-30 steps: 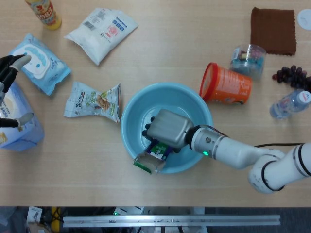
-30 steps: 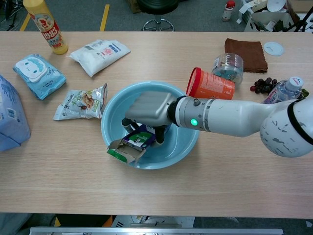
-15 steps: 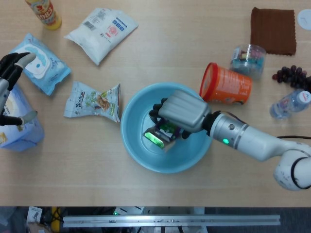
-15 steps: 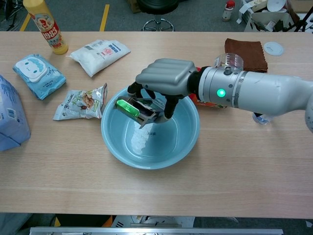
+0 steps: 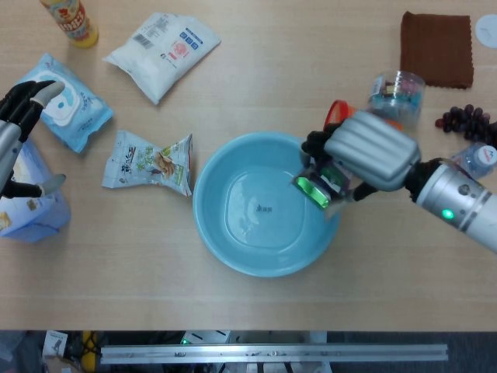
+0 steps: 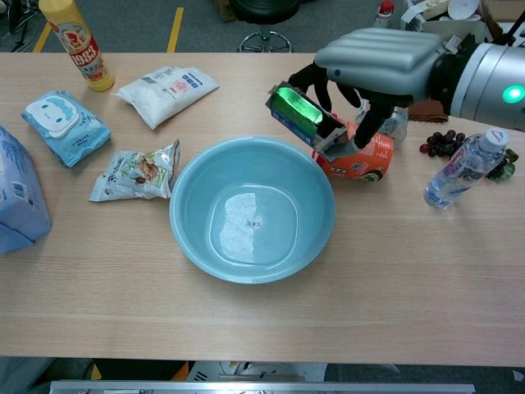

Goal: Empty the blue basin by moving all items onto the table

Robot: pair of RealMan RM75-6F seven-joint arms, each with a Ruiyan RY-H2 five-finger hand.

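Observation:
The blue basin (image 5: 233, 249) (image 6: 193, 238) sits mid-table with nothing inside it. My right hand (image 5: 366, 151) (image 6: 373, 57) is raised above the basin's right rim and grips a small green carton (image 5: 313, 189) (image 6: 299, 111), which tilts down to the right. My left hand (image 5: 17, 116) hovers at the far left edge over the blue pack, fingers spread and holding nothing; the chest view does not show it.
An orange tub (image 6: 361, 158) lies on its side right of the basin, partly behind the right hand. A snack bag (image 5: 149, 163), wipes pack (image 5: 64, 101), white pouch (image 5: 163, 45), yellow bottle (image 5: 71, 19), brown cloth (image 5: 436, 48), clear jar (image 5: 396, 95), grapes (image 5: 464, 118) and water bottle (image 6: 461, 171) surround it.
My right hand lifted the green carton out of the basin and carried it up and to the right, past the rim. The left hand shifted only slightly.

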